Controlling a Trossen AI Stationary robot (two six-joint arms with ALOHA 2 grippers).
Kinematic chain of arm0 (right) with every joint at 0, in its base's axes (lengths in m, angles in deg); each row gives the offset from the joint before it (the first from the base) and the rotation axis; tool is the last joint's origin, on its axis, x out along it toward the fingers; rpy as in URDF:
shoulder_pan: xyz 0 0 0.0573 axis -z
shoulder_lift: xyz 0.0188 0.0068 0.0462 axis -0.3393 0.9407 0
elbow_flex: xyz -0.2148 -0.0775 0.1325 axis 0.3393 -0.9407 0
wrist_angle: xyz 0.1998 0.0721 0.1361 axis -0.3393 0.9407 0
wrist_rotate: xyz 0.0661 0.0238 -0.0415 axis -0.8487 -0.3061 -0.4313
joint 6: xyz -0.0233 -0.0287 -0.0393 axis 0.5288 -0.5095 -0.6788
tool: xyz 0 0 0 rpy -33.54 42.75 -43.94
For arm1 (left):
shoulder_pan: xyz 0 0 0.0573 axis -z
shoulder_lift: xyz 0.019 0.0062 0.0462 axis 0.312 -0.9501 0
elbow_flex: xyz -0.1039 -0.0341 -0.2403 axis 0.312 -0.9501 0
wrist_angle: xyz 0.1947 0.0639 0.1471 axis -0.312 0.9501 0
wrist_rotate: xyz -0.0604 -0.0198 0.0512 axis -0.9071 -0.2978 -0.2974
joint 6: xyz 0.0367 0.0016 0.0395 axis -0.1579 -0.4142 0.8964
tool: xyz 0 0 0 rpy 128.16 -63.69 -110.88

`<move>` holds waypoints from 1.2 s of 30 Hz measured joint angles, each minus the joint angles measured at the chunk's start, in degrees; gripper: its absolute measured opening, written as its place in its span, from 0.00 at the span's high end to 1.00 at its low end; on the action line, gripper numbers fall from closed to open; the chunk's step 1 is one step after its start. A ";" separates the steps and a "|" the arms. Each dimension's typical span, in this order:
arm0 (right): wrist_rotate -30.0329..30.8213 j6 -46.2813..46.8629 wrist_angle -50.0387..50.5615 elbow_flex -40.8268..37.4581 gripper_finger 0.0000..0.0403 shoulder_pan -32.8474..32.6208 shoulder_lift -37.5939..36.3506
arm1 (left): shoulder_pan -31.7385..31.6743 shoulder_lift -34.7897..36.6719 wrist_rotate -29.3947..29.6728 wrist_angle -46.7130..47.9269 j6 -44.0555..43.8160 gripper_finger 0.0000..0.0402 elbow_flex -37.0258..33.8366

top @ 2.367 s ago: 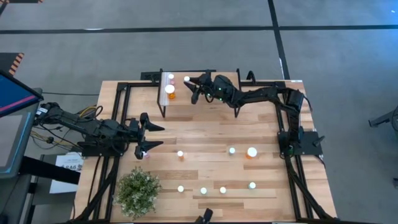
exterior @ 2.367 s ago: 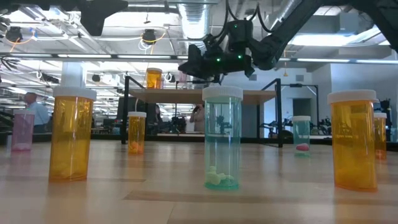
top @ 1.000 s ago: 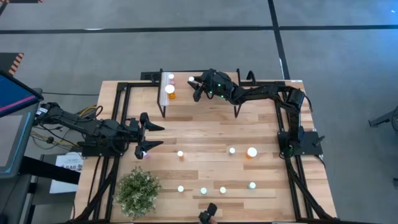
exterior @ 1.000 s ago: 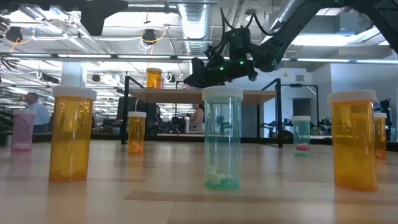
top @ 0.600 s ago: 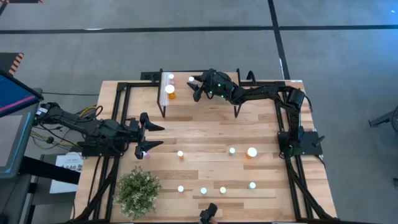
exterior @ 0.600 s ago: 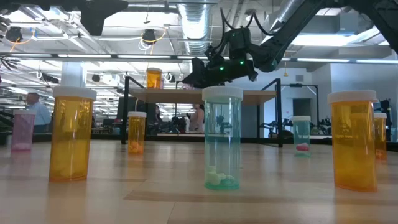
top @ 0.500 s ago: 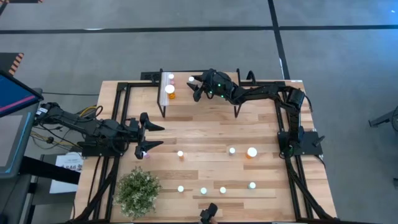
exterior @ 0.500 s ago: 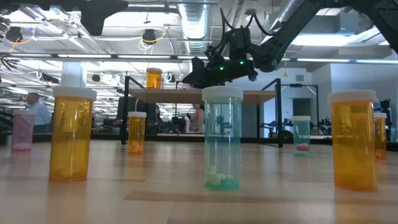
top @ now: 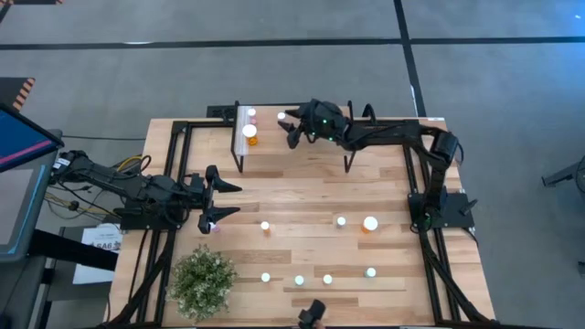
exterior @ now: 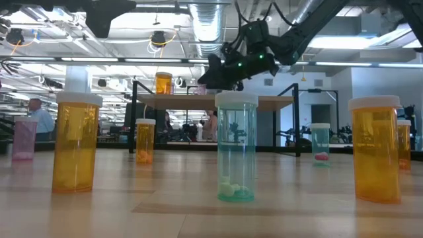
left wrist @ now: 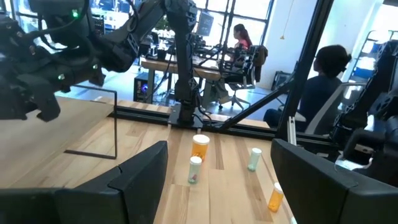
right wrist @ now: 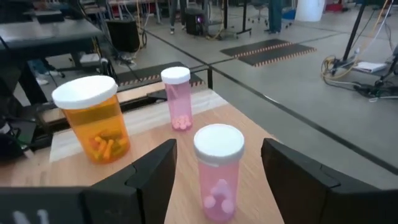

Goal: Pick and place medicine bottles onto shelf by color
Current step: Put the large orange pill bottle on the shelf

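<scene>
The shelf (top: 274, 155) stands at the table's far side. On its left end are an orange medicine bottle (top: 249, 133), a pink one (top: 251, 113) and a second pink one (top: 280, 117). My right gripper (top: 290, 128) hovers open over the shelf. In the right wrist view its fingers stand on either side of that second pink bottle (right wrist: 217, 171) without touching it. The bottle stands upright on its base. My left gripper (top: 233, 199) waits open at the table's left, beside a pink bottle (top: 212, 225) on the table.
Loose bottles stand on the table's near half, among them a large orange one (top: 370, 223), a teal one (top: 341, 220) and a row near the front (top: 299, 280). A potted plant (top: 203, 281) is at the near left. People sit beyond the table (left wrist: 329, 81).
My right gripper has drawn back slightly toward the table's right edge. The pink bottle between its fingers has been set down on the shelf and let go.
</scene>
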 joint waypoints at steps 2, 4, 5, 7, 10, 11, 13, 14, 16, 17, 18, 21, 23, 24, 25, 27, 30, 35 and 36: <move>0.03 -0.27 1.38 0.00 0.35 0.00 -0.97 | -0.02 0.01 0.00 0.00 0.00 0.32 -0.01; 0.05 -0.55 2.89 0.00 0.35 0.00 -1.94 | -0.02 0.00 0.00 0.00 0.00 0.32 0.01; 0.08 -0.61 4.00 0.00 0.35 0.00 -2.52 | -0.02 0.01 0.00 0.02 0.00 0.32 -0.01; 0.11 -0.63 6.33 0.00 0.35 0.00 -3.68 | -0.01 0.01 0.00 0.10 0.00 0.32 -0.01; 0.11 -0.65 10.21 0.00 0.35 0.00 -5.62 | -0.01 0.01 0.00 0.38 -0.02 0.32 -0.01; 0.11 -0.73 11.51 0.00 0.35 -0.07 -6.40 | 0.00 0.00 0.00 0.39 -0.02 0.32 -0.01; 0.12 -0.91 14.20 0.00 0.35 -0.46 -8.34 | 0.00 0.02 0.00 0.39 -0.10 0.32 -0.01; 0.14 -1.49 15.41 0.00 0.35 -0.79 -9.38 | 0.00 0.02 0.00 0.39 -0.19 0.32 -0.01; 0.18 -2.97 18.27 0.00 0.35 -1.85 -11.51 | -0.01 0.02 0.00 0.39 -0.20 0.32 -0.01; 0.16 -3.58 19.53 0.00 0.35 -2.47 -12.50 | 0.00 0.01 0.00 0.39 -0.20 0.32 -0.01; 0.16 -4.28 20.82 0.00 0.35 -3.15 -13.41 | -0.02 0.01 0.00 0.42 -0.20 0.32 -0.01; 0.16 -5.18 24.05 0.00 0.35 -5.26 -15.96 | -0.02 0.00 -0.24 0.48 -0.48 0.32 -0.01; 0.18 -5.62 25.65 0.00 0.35 -7.00 -17.34 | -0.01 0.00 -0.38 0.82 -0.95 0.32 -0.01; 0.23 -5.90 26.42 -0.09 0.35 -7.96 -17.93 | 0.00 0.00 -0.39 1.05 -1.18 0.32 -0.01; 0.28 -6.02 26.63 -0.64 0.35 -9.02 -18.61 | 0.00 0.00 -0.39 1.23 -1.42 0.32 -0.01; 0.29 -5.99 26.79 -2.02 0.35 -11.41 -19.85 | -0.02 0.00 -0.39 1.43 -1.81 0.32 -0.01; 0.25 -5.59 27.31 -4.01 0.35 -15.12 -21.76 | -0.02 0.00 -0.39 1.57 -1.81 0.32 -0.01; 2.70 -4.70 27.53 -7.38 0.35 -21.92 -24.56 | -0.02 0.00 -0.83 1.65 -1.82 0.32 -0.01; 3.67 -4.70 27.79 -7.78 0.35 -23.41 -24.94 | -0.02 0.00 -1.37 1.62 -1.84 0.32 -0.01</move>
